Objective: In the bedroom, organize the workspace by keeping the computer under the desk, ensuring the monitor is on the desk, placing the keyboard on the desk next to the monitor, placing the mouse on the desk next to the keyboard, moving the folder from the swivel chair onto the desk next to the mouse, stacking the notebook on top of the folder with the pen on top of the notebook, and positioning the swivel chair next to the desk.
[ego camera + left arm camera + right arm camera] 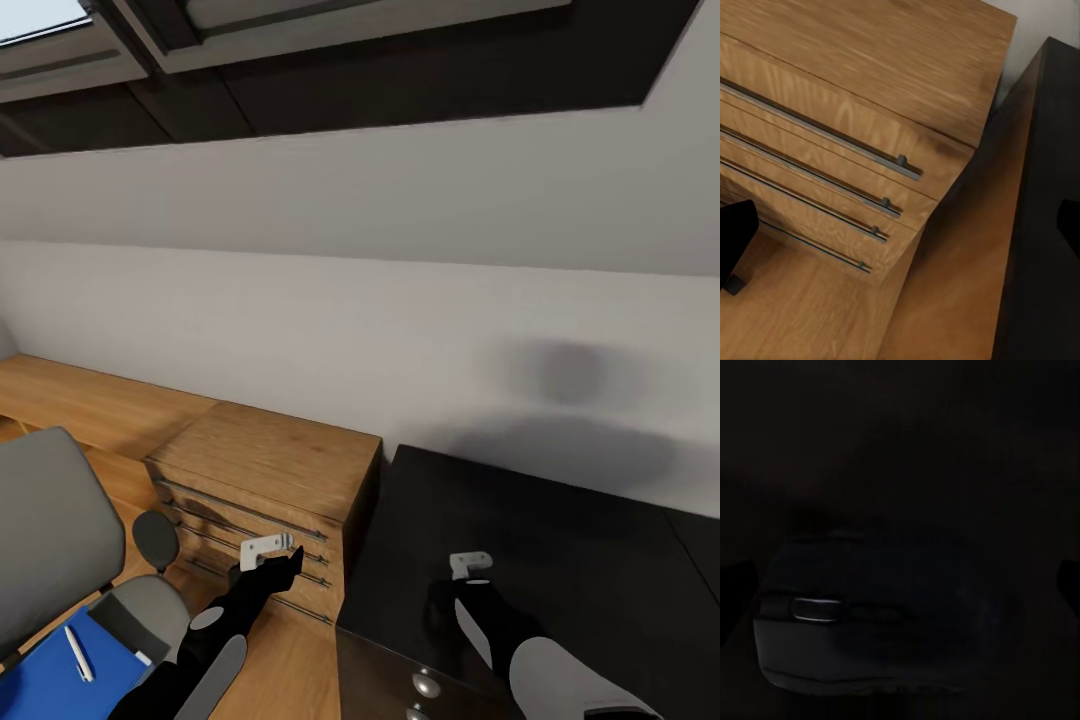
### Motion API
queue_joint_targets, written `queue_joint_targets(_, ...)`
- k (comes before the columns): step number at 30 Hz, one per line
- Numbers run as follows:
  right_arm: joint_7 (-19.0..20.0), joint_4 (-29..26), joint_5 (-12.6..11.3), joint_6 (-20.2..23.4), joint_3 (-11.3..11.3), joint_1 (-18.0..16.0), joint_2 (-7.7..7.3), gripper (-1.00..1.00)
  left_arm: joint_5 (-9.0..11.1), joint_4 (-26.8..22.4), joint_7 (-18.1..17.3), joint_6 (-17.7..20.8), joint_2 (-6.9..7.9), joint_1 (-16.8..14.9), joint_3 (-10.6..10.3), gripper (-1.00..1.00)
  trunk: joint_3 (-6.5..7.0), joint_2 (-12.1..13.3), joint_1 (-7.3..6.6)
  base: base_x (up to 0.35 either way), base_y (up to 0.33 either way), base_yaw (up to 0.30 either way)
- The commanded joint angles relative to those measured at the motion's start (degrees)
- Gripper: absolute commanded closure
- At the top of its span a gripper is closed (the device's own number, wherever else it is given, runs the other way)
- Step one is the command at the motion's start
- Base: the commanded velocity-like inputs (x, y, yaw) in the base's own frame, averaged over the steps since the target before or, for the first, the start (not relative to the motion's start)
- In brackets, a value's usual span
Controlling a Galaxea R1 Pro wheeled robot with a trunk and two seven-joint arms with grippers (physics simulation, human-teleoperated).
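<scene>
Both arms reach forward from the bottom of the head view. Left claw [268,550] hangs in front of the wooden dresser [270,470], level with its bar handles [832,139]; its black fingers [735,232] show at the edges of the left wrist view with a wide gap between them and nothing in it, so it looks spread and empty. To the left of that claw sits the grey chair [50,530] with a black armrest [155,538]. On its seat lies the blue folder [50,675], and a whitish pen [78,652] rests on top of the folder.

Right claw [470,566] hovers over the glossy black desk [560,540], just beyond the front edge where round silver knobs [426,685] mark the drawers. The right wrist view is nearly black; a rounded dark shape with a faint pale rim lies straight ahead of the fingers, possibly the mouse [885,622], though the render is too dark to be sure. This claw looks spread, its fingers showing at the edges of the view with a wide gap between them. Beyond both claws rises a plain white wall [400,300] under dark sloping window frames [300,60].
</scene>
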Motion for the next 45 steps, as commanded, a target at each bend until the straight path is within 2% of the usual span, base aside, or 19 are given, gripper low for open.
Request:
queue_joint_targets(1,-0.2,-0.1,0.3,0.5,0.1,0.0,0.01,-1.0,0.4,-0.1,0.5,0.1,0.06,-0.1,-0.2,-1.0,-0.08,-0.1,0.01,0.0,0.0,0.0)
queue_joint_targets(24,-0.3,-0.2,0.3,1.8,0.1,0.0,0.23,-1.0,0.4,-0.2,0.5,0.1,0.12,-0.1,-0.2,-1.0,-0.08,-0.1,0.01,0.0,0.0,0.0)
queue_joint_targets(31,-0.3,-0.2,0.2,1.9,0.1,0.0,0.27,-1.0,0.4,-0.2,0.6,0.1,0.08,-0.1,-0.2,-1.0,-1.34,-2.9,1.55,0.0,0.0,0.0)
queue_joint_targets(45,-0.3,-0.2,0.2,1.9,0.1,0.0,0.27,-1.0,0.4,-0.1,0.6,0.1,0.1,-0.1,-0.2,-1.0,-1.34,-2.9,1.55,0.0,0.0,0.0)
